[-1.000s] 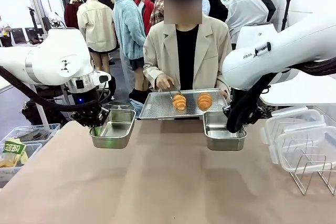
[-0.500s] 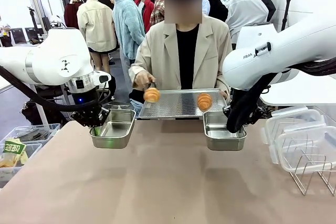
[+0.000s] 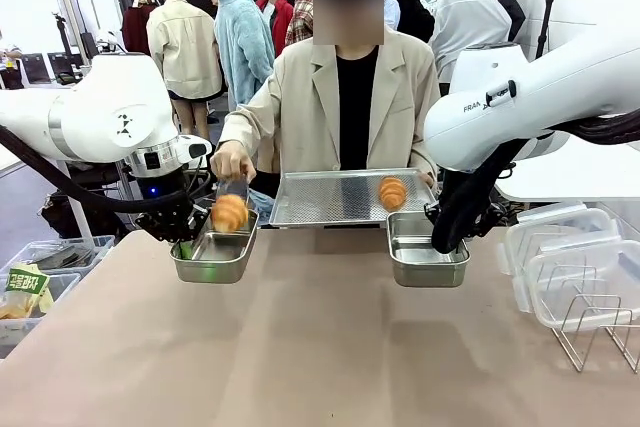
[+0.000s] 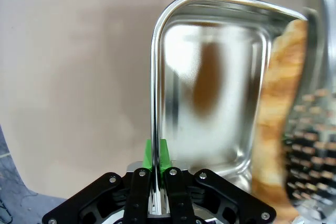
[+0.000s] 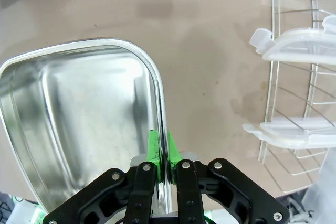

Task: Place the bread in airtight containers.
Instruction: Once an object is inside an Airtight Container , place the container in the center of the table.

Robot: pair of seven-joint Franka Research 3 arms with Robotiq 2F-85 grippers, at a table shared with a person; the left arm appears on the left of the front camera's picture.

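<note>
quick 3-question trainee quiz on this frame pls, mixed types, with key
1. True or false: the left gripper is shut on the rim of the left tin.
2. How many rolls lie on the perforated tray: A none, B one, C two?
3. Fill in: the person's hand carries a roll over the ___ tin.
Key: 1 true; 2 B; 3 left.

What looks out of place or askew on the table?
Nothing stands out. The left tin and right tin sit level, left gripper and right gripper shut on their rims; one roll lies on the tray, the other roll hangs over the left tin.
</note>
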